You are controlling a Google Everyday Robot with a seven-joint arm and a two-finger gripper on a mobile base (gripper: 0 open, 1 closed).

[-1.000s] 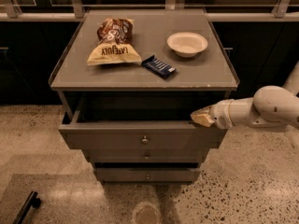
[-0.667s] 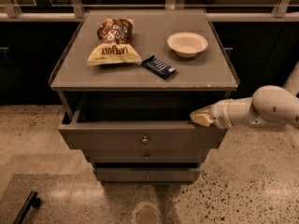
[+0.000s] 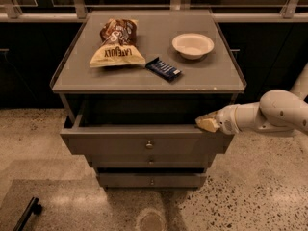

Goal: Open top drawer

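Observation:
The top drawer (image 3: 120,143) is the widest of three grey drawers. It stands pulled out from the cabinet, with a dark gap behind its front panel. A small round metal knob (image 3: 149,144) sits at the centre of its front. My gripper (image 3: 207,123) comes in from the right on a white arm. Its tan tip rests at the top right edge of the drawer front. The drawer's inside is dark and I cannot see what it holds.
On the grey cabinet top (image 3: 211,81) lie a chip bag (image 3: 116,44), a dark blue snack bar (image 3: 163,69) and a white bowl (image 3: 193,45). Two narrower drawers (image 3: 150,170) sit below. A dark counter runs behind. A black object (image 3: 28,212) lies on the speckled floor.

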